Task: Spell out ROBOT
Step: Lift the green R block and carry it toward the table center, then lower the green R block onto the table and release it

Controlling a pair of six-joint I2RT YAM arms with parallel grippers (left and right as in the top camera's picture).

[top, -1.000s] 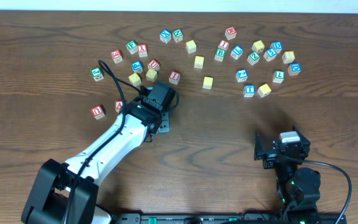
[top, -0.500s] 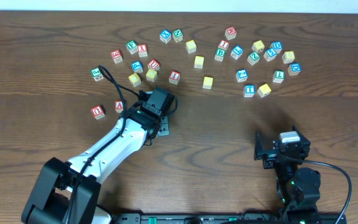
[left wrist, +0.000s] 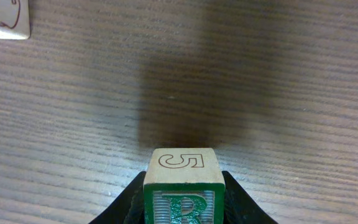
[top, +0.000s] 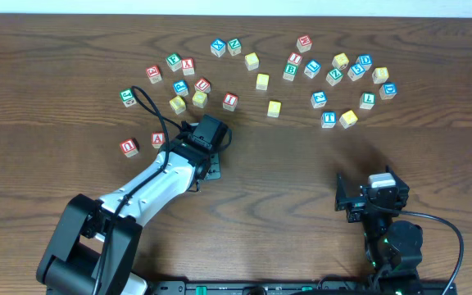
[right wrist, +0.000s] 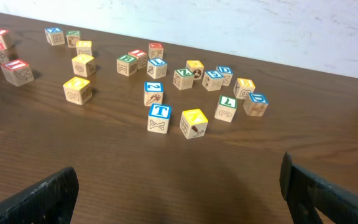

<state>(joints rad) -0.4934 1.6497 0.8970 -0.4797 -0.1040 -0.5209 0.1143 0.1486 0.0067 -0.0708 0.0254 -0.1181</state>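
left gripper clamped on small wooden cube with green R, right gripper jaws wide open, empty, well apart from scattered cubes

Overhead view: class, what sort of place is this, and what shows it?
Probably a robotics lab bench: a left arm and right arm at a wooden table, lettered cubes scattered on it, a plain white wall behind.
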